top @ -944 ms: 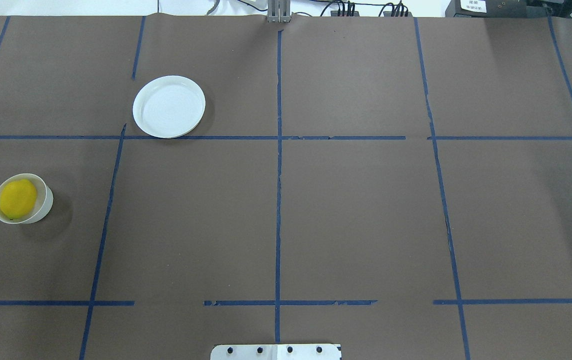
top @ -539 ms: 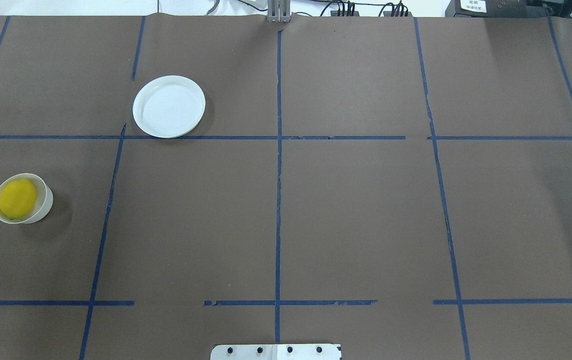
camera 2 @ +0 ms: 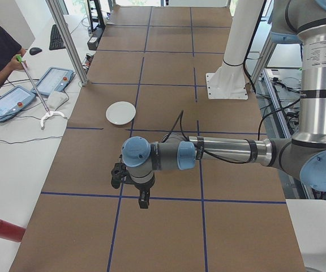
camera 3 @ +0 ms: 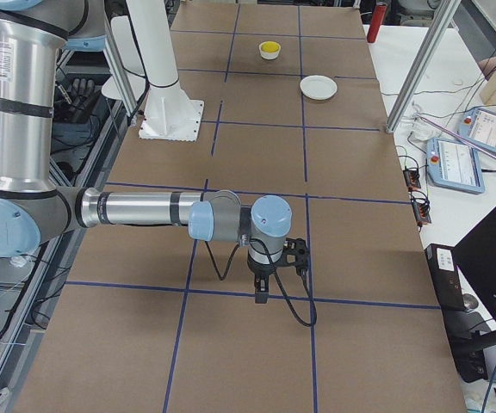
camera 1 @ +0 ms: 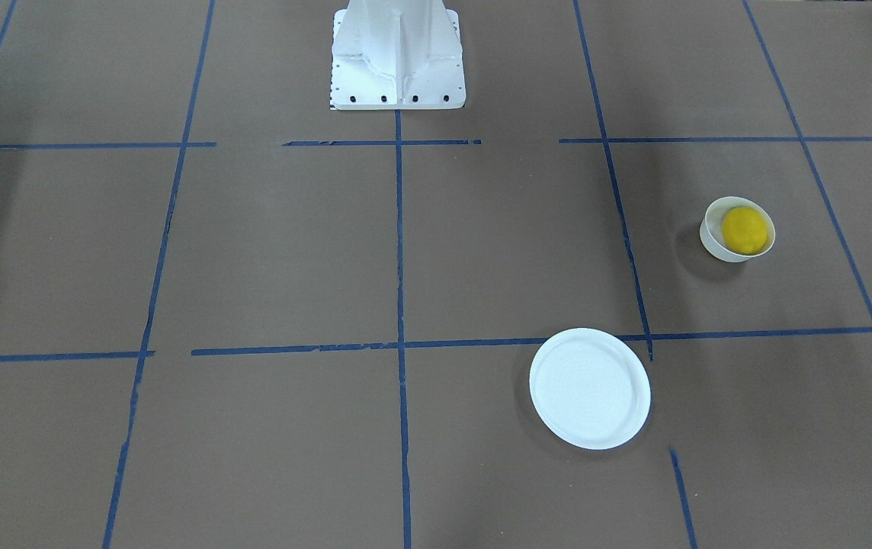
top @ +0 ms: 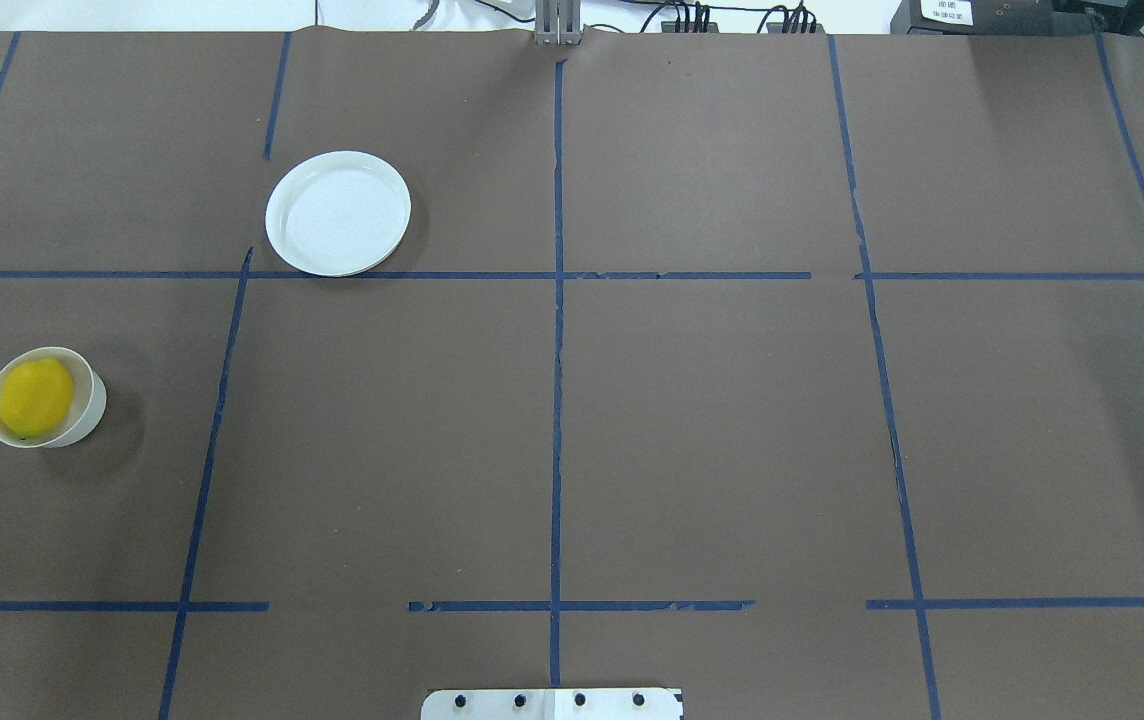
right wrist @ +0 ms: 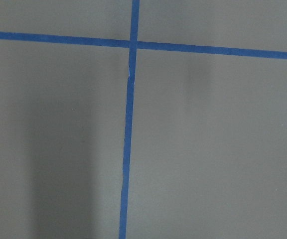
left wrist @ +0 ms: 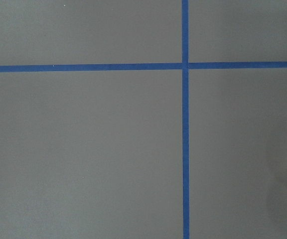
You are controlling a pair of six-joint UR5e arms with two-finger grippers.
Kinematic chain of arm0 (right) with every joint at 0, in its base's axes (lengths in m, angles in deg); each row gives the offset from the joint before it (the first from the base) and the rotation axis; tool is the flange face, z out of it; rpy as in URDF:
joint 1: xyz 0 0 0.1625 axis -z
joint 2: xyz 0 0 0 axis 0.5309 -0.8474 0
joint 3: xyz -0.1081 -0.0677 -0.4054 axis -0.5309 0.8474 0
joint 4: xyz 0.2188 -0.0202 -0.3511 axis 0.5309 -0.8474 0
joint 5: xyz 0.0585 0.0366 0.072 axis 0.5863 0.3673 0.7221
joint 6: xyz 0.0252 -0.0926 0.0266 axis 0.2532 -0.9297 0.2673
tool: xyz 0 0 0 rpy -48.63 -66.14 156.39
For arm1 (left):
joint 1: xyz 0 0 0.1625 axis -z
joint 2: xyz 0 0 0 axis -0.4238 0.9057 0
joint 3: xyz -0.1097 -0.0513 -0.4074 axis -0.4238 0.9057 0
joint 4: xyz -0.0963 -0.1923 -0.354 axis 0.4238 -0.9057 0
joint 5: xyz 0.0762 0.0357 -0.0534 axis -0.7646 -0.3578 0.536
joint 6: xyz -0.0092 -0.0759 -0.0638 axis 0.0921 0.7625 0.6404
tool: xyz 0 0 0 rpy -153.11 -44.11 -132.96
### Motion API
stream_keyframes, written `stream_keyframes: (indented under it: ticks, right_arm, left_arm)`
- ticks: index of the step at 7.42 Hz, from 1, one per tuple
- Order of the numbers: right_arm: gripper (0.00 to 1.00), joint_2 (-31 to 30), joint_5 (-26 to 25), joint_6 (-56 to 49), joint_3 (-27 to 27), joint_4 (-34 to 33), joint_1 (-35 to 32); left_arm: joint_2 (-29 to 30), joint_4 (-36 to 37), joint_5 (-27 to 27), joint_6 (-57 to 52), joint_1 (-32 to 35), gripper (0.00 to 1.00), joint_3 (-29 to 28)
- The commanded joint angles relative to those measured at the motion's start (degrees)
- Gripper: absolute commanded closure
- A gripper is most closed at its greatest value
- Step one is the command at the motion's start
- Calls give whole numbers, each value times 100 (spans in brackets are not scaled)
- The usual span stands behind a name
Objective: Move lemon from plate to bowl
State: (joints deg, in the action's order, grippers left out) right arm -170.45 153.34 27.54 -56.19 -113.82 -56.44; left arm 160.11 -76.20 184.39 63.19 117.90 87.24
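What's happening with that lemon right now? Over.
State of left jaws, right jaws: cannot tell, side views only. The lemon sits in the bowl; the plate is empty. Nothing in the way near either dish.

Silver tubes [camera 2: 225,152] link pale blue joint caps [camera 2: 136,152] on a white pedestal [camera 1: 396,53]

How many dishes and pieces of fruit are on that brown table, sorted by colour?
White: 2, the plate and the bowl
Yellow: 1, the lemon, lying in the bowl
Total: 3
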Motion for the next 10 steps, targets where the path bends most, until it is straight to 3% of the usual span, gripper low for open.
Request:
stream_keyframes:
  ticks: [1, 10]
  right_arm:
    - [0, 0, 0, 0, 0, 0, 0]
    - [0, 0, 0, 0, 0, 0, 0]
  left_arm:
    - [44, -36, -6, 1, -10, 0, -19]
    - [220, -1, -14, 1, -10, 0, -28]
